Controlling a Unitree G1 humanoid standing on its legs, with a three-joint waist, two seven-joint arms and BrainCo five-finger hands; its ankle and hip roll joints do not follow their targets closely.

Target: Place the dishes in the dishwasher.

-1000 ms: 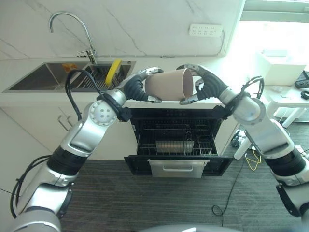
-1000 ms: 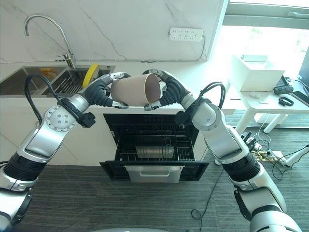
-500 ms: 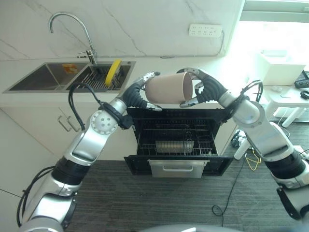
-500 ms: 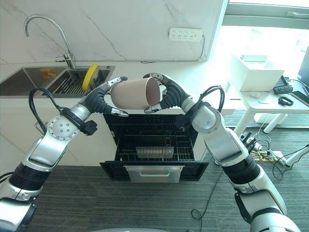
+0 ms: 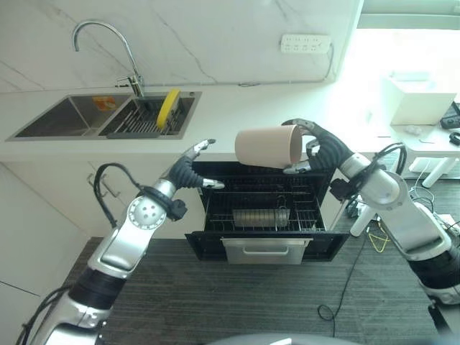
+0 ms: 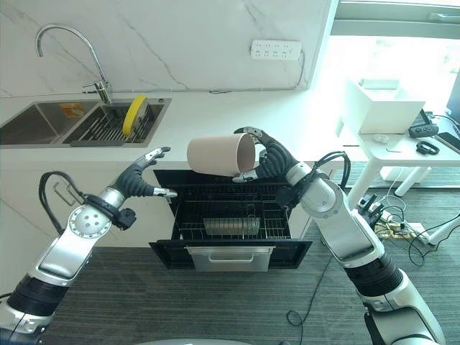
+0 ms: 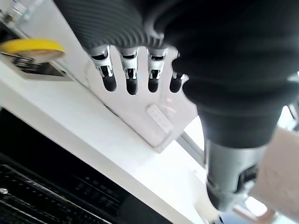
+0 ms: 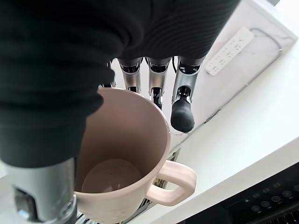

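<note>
Left eye view, from my left: my left hand [image 5: 188,169] hangs with fingers spread, holding nothing, well apart from the mug [image 5: 267,146]. My right hand [image 5: 321,149] has its fingers clamped round that pink mug, tipped sideways, above the open dishwasher [image 5: 262,215]. I should lower it slowly, mouth down, onto the rack [image 5: 260,213].

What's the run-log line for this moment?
right hand: shut on pink mug | left hand: open, empty | dishwasher: open, rack out | mug above it
</note>
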